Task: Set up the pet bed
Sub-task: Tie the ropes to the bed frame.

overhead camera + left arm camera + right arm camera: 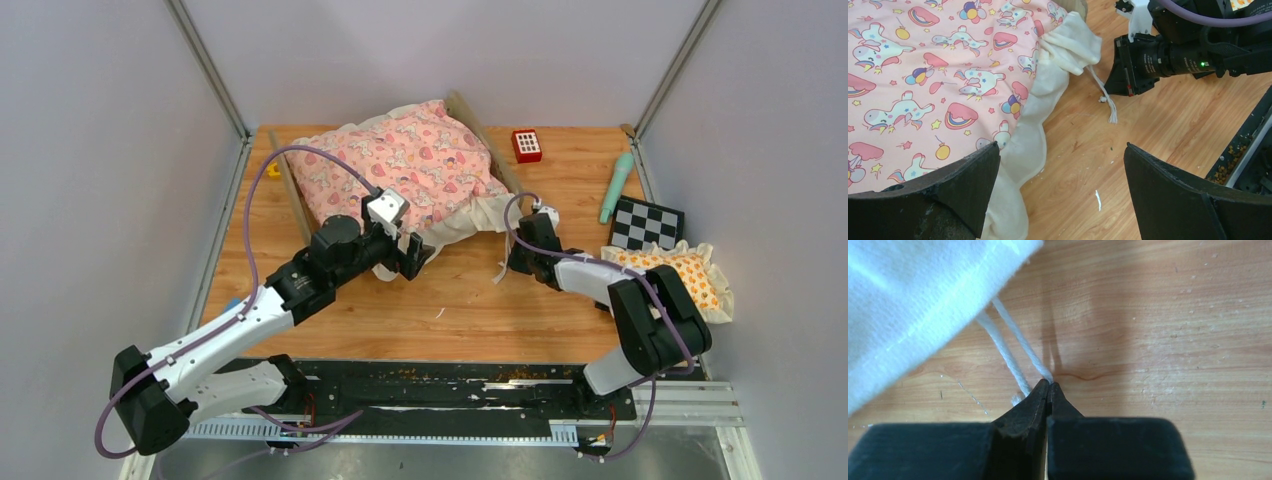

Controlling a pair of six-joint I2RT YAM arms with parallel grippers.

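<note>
- The pet bed (405, 165) sits at the far middle of the bench (470, 310), turned at an angle, with a light-wood side rail (291, 198) showing along its left
- A pink unicorn-print quilt (938, 90) lies bunched over the bed, and its cream ruffle (1048, 100) spills off the near end onto the bench
- The left gripper (418, 255) hovers at the near edge of the quilt, jaws spread wide and holding nothing; one finger is over the pink fabric, the other over bare wood
- The right gripper (1049, 385) is low over the bench just right of the ruffle, jaws pressed together
- A thin white cord (1018, 347) runs from the cream fabric to the right gripper's tips; one strand meets the tips, but whether it is pinched cannot be told
- An orange-patterned frilled pillow (680, 275) lies at the right edge of the bench, with a black-and-white checkered board (647, 225) just behind it
- A teal tool (615, 187) and a red keypad box (527, 145) lie near the far right, and a small yellow object (272, 171) lies left of the bed
</note>
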